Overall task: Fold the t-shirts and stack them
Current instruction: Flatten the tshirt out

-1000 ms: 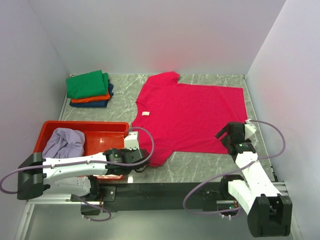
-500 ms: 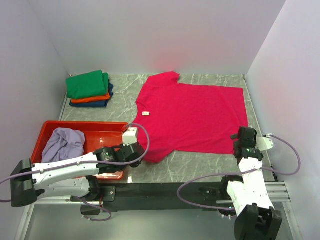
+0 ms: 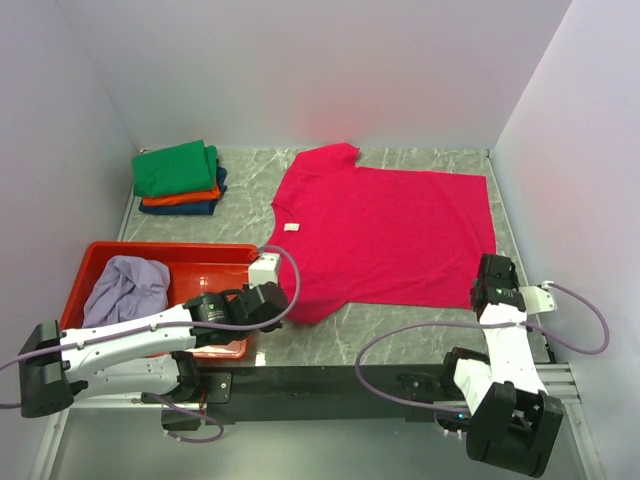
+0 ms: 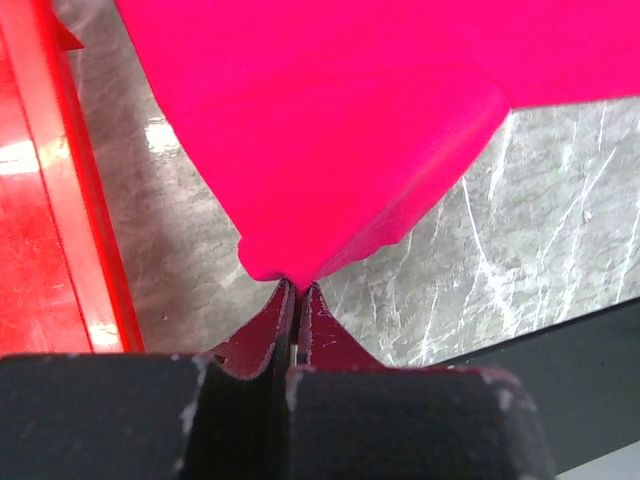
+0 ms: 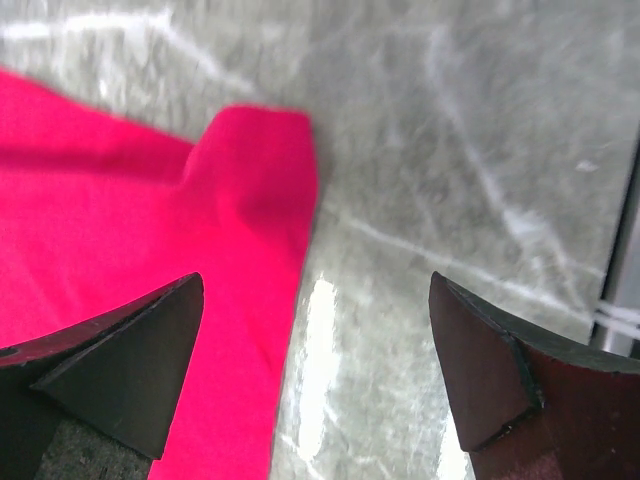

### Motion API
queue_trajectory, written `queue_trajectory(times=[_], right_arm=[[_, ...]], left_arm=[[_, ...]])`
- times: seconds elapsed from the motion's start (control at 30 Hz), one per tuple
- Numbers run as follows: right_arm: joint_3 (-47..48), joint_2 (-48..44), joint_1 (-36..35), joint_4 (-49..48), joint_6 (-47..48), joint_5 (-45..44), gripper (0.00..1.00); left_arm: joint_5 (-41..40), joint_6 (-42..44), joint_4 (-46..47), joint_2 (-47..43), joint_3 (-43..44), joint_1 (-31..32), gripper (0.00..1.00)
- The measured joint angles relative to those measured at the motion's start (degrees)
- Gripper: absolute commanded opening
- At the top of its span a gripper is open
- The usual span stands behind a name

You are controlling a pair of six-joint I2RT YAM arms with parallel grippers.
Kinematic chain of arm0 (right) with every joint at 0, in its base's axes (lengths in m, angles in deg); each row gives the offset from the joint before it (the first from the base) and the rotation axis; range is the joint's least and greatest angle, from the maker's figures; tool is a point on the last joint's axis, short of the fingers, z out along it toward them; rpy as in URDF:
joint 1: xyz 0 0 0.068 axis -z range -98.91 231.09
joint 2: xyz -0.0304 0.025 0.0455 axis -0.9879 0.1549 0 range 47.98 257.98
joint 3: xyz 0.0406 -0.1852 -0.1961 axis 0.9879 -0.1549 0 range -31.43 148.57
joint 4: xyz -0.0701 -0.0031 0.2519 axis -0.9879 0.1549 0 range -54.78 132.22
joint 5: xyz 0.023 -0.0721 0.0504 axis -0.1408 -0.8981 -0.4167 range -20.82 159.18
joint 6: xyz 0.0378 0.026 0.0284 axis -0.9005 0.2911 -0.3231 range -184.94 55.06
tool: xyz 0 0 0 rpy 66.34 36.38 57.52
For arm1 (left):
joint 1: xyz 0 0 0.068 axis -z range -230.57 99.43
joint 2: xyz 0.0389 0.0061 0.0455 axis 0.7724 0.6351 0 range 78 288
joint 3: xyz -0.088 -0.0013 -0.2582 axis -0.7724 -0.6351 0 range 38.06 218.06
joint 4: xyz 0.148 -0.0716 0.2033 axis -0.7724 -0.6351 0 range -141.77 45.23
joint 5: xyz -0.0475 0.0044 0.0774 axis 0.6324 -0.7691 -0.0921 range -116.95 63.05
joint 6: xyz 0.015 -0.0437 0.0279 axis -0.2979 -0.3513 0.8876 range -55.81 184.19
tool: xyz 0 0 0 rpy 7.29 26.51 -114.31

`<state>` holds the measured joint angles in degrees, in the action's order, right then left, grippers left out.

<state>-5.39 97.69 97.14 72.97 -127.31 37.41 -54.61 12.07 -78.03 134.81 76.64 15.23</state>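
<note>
The grey marbled table (image 3: 400, 325) carries a crimson-pink cloth t-shirt (image 3: 390, 230), spread flat. Its long axis, collar to hem, runs left to right across the table, with one sleeve pointing away and the other towards the arms.

At the near left stands a rigid red plastic tray (image 3: 170, 250) holding a crumpled pale lavender shirt (image 3: 125, 285). At the far left lies a folded stack, a green shirt (image 3: 175, 168) on top of orange and dark blue ones.

The left gripper (image 4: 297, 290) is closed tight on the tip of the near sleeve (image 4: 370, 190), and the cloth fans away from its fingers.

The right gripper (image 5: 315, 290) is spread wide and holds nothing. It hovers over the near right hem corner (image 5: 265, 150), which lies just ahead of the gap, nearer its left finger; whether the fingers touch the table I cannot tell.

So each arm has its own end of the near edge. The fold probably waits on the right gripper taking that corner.
</note>
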Motion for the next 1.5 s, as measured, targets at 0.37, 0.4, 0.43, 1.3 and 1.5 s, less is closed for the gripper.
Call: queue_trajectory(times=[0.37,0.4,0.43,1.3,1.5], right_arm=[[0.33,10.78,5.86,-4.76,4.76,-1.84,0.94],[0.33,11.04,5.97,-5.33,5.33,-1.86,0.93],[0.33,11.13,6.10,-5.84,5.77,-1.90,0.93],[0.72,17.79,9.18,-15.47,11.50,0.63,0.36],[0.63,17.79,9.22,-17.33,11.54,0.98,0.24]], left_arm=[[0.90,1.92,1.36,0.39,0.00,-0.57,0.01],[0.90,1.92,1.36,0.39,0.00,-0.68,0.01],[0.90,1.95,1.36,0.39,0.00,-0.79,0.01],[1.31,1.86,0.81,-2.62,0.00,-1.75,0.01],[1.46,1.88,0.55,-3.39,0.00,-1.92,0.01]])
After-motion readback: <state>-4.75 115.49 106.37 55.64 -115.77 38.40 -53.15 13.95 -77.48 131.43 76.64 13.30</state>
